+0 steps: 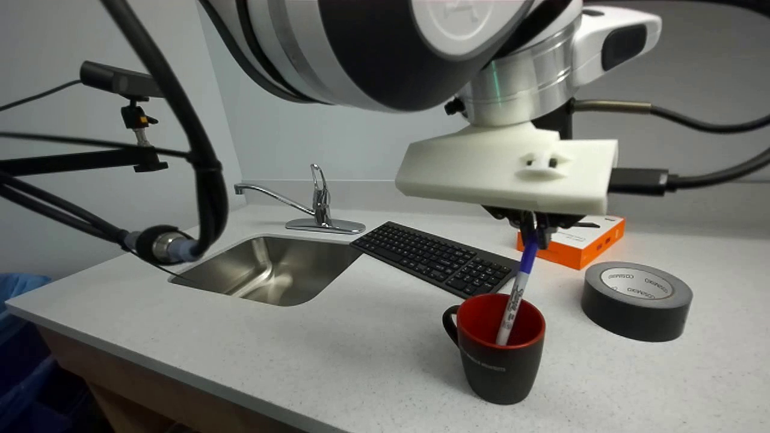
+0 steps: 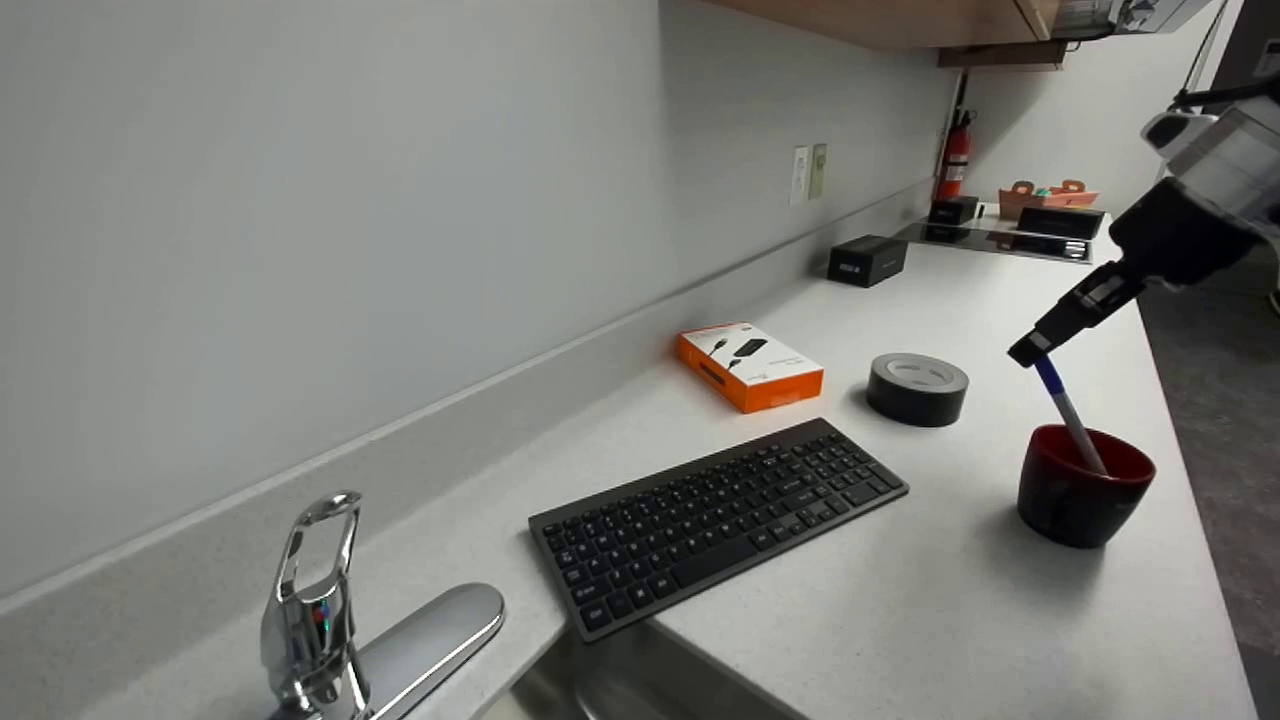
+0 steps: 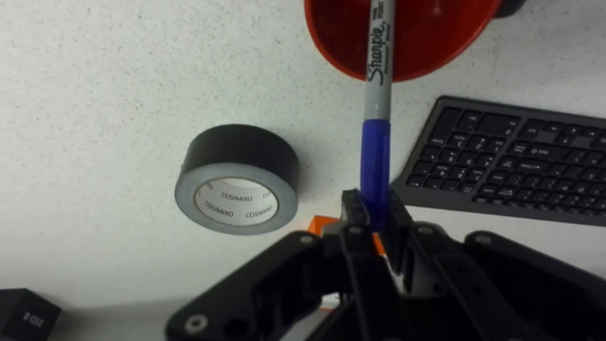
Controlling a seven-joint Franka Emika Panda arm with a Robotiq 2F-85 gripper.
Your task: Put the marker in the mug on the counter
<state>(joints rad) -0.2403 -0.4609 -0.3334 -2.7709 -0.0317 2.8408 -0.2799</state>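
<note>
1. In an exterior view I have the black two-fingered gripper (image 1: 534,233) pinching the slim pale-barrelled, blue-capped marker (image 1: 518,291) at its cap. The marker leans, and its lower end is inside the mouth of the short round black mug (image 1: 504,376), red within. The mug stands upright on the flat pale-grey worktop (image 1: 373,343), well apart from the corner past the inset stainless-steel sink (image 1: 319,264).

2. In an exterior view I see the mug near the long front edge; the round black tape roll (image 2: 915,403) sits apart from it, towards the back edge, and the flat black keyboard (image 2: 713,517) lies on the sink side of the roll. My reading: insertion is the step in hand, almost done, with the release to come.

3. In my wrist view the fingers (image 3: 354,208) press on both sides of the cap, and the barrel runs into the red mouth. The frame cuts off the mug, so I can't tell whether the marker's foot meets the bottom. Next I'd want to ease down if there is depth to spare, then spread the fingers and lift straight clear, without dragging the cap sideways.
</note>
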